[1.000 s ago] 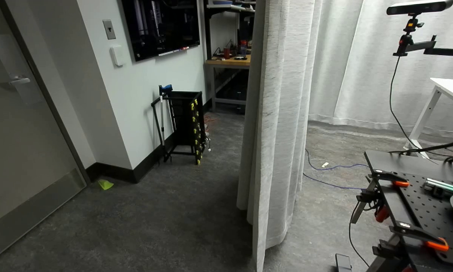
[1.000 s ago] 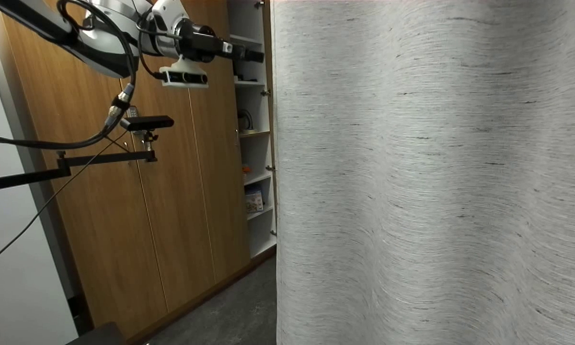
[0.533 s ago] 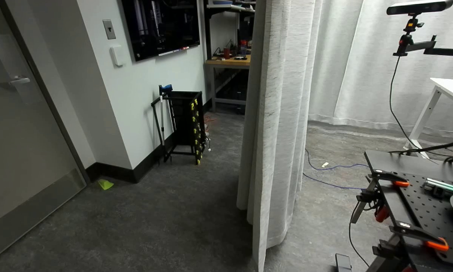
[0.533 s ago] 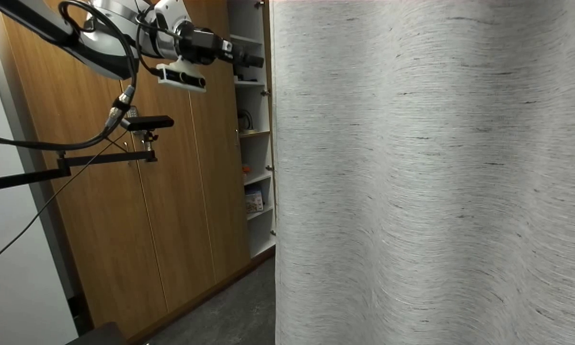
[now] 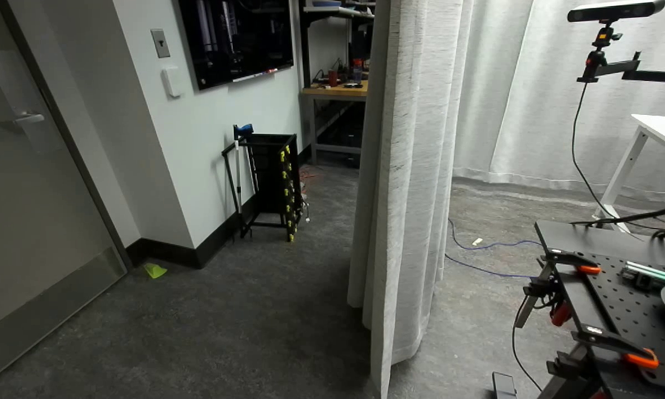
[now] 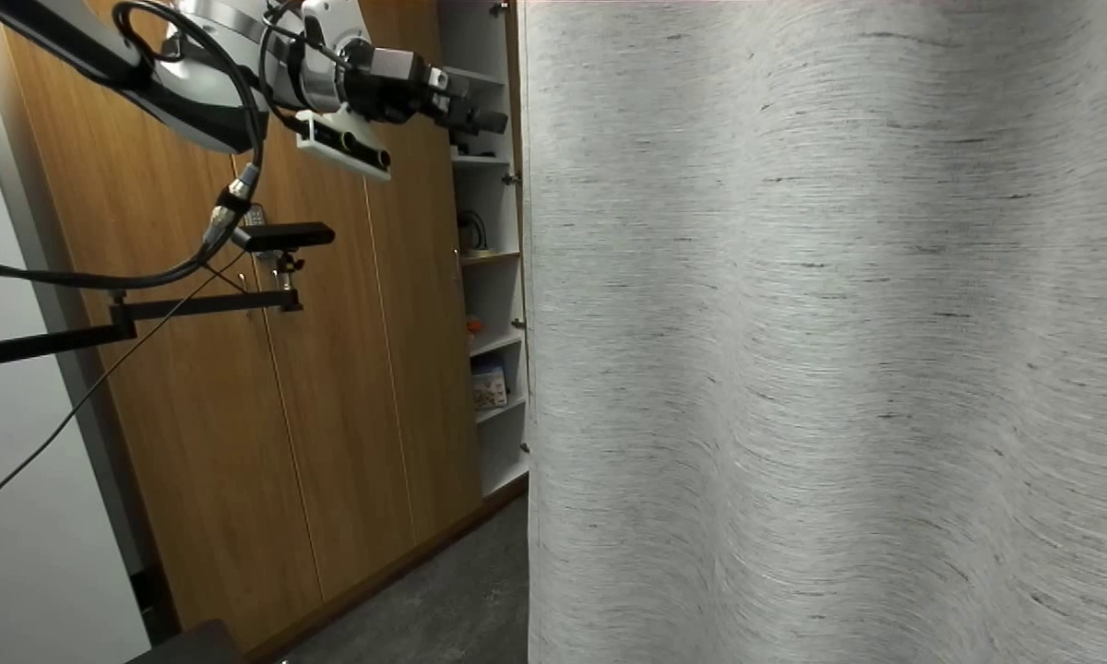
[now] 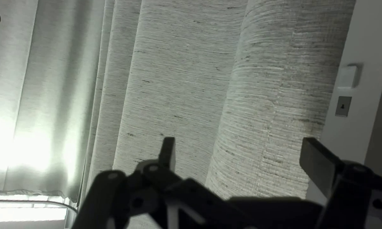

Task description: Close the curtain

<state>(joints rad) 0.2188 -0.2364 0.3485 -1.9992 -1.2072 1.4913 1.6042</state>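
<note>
The curtain (image 5: 415,183) is a tall light grey-white drape with vertical folds, bunched and hanging to the floor in an exterior view. It fills the right half of an exterior view (image 6: 793,323), its left edge beside the open shelves. In the wrist view, the curtain (image 7: 184,79) spans the middle, and its free edge runs down the right side. My gripper (image 7: 238,143) is open, with its fingers wide apart in front of the curtain and the right finger near that edge. The gripper (image 6: 480,118) also shows left of the curtain edge, apparently short of it.
A smoother pale curtain (image 5: 521,100) hangs further back. A black perforated table (image 5: 626,288) with orange-tipped clamps stands at right. A camera (image 5: 615,11) on a boom is above it. A wooden cabinet (image 6: 323,415) stands behind the arm. A wall switch plate (image 7: 343,106) is past the curtain edge.
The wrist has rolled, so its camera mount tilts more and has moved slightly left. The curtain's left edge has shifted very slightly left.
</note>
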